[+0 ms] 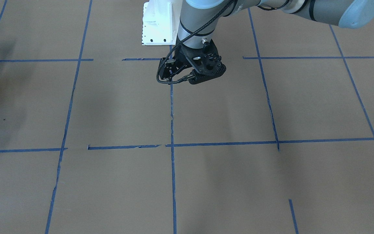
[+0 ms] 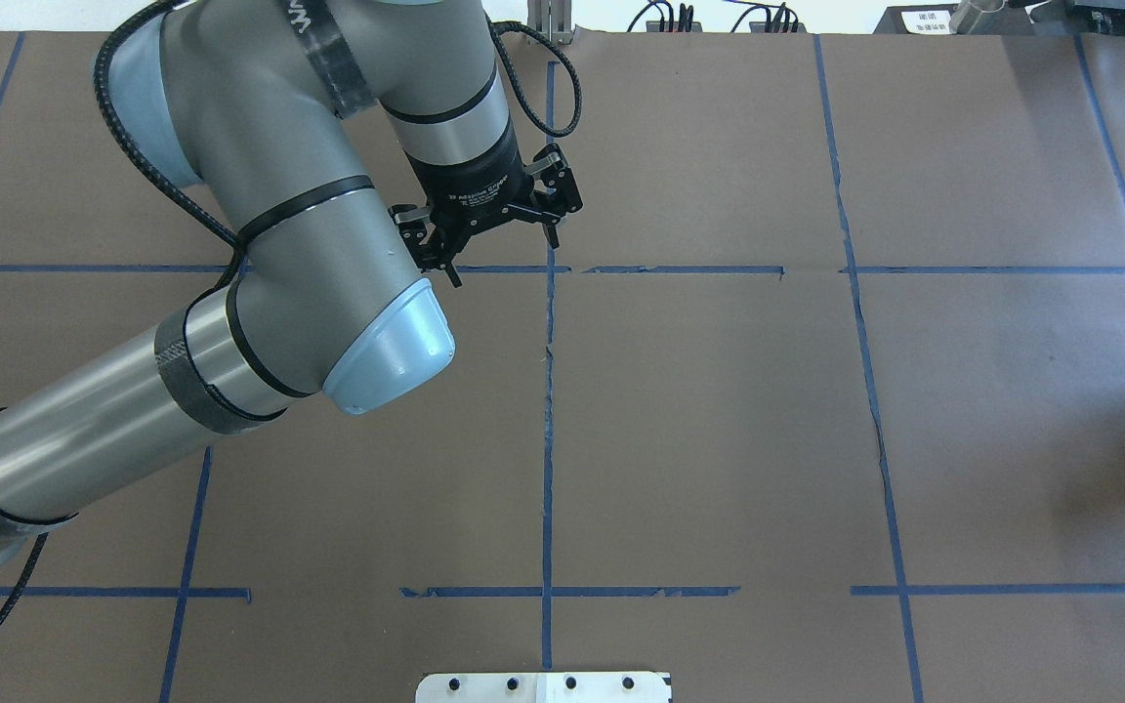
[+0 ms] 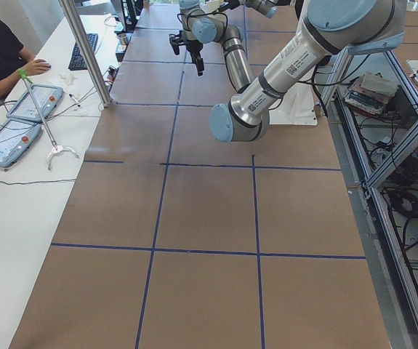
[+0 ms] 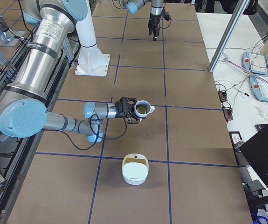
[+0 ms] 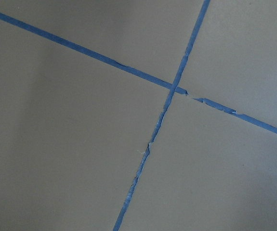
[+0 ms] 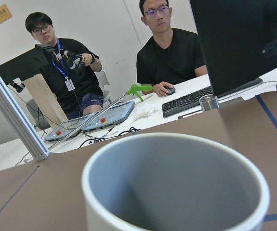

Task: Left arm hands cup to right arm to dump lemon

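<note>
Exterior right view, cup (image 4: 143,109): off the table (image 4: 194,154), at the tip of the right gripper (image 4: 133,110). Its mouth is up and its handle points away from the wrist.
Lemon (image 4: 143,111): a yellow-green lump inside the cup.
Right jaws: one on either side of the cup, but I cannot tell whether they pinch it.
Left gripper (image 2: 502,252): well apart from the cup, pointing down over a blue tape (image 2: 549,322) crossing, with its jaws spread and nothing between them.
Dish (image 4: 134,170): white, on the table near the cup.
</note>
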Controlling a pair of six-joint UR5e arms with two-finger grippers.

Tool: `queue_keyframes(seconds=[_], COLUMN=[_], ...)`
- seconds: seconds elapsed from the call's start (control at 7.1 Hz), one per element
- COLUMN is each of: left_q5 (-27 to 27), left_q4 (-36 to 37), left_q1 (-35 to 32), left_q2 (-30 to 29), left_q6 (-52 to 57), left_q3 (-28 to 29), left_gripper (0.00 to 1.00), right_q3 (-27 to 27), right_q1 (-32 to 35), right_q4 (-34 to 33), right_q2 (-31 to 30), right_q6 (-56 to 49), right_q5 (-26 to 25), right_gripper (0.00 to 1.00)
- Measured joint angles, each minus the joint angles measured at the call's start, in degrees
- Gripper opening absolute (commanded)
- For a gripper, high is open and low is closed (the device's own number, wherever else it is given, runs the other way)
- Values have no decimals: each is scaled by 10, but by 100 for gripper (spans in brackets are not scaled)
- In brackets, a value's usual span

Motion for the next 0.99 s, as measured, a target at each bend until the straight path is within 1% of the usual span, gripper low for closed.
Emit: queue_keyframes(seconds=[0.14,0.28,0.42,0.56,0.7,0.99], left_q5=[0,1,1,1,1,1], left_q4=[0,0,0,0,0,0], left_q1=[0,0,0,0,0,0], left_q2=[2,3,2,1,0,-1], left_q6=[0,1,1,0,0,0], left_q3=[0,0,0,-1,-1,-5], left_gripper=[100,100,100,100,100,100], right_q3=[-47,-87,-120,-142,-158,-169], right_q1=[77,158,224,257,272,280], right_q4=[36,50,56,69,97,140], right_q2=[11,32,54,67,74,82], right_q6=[76,149,217,294,381,518], right_q5=[78,161,231,267,281,284], right_gripper=[0,0,0,0,1,1])
